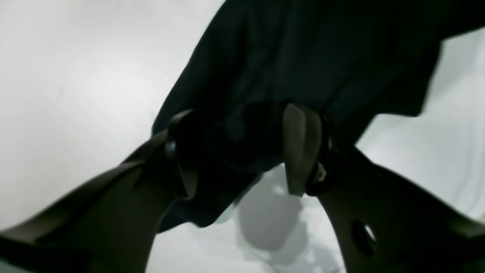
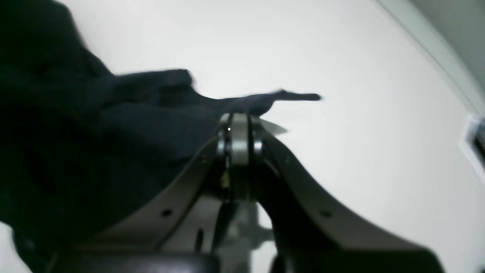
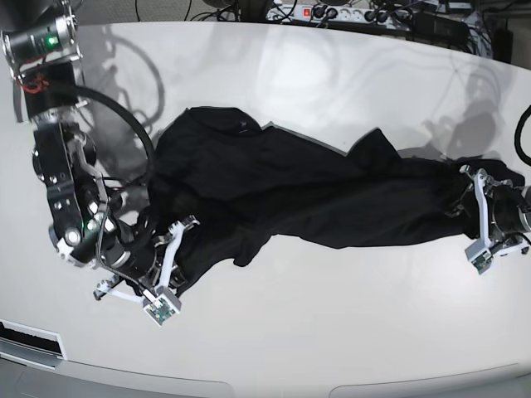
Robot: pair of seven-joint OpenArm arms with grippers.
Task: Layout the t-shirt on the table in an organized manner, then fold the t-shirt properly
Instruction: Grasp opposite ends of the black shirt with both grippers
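Note:
The black t-shirt (image 3: 290,191) lies stretched out lengthwise across the white table (image 3: 332,332), creased and uneven. At its right end in the base view, my left gripper (image 3: 470,211) stands open. In the left wrist view its fingers (image 1: 301,151) stay partly open around a bunch of the t-shirt (image 1: 303,57), just above the table (image 1: 57,94). At the shirt's lower left edge, my right gripper (image 3: 176,240) is shut. In the right wrist view its closed fingertips (image 2: 238,121) pinch the thin edge of the t-shirt (image 2: 94,132), blurred over the table (image 2: 341,76).
A power strip with cables (image 3: 332,12) runs along the table's back edge. A black cable (image 3: 124,116) loops from the right arm's base over the table's left side. The table's curved edge (image 2: 435,45) passes in front of my right gripper.

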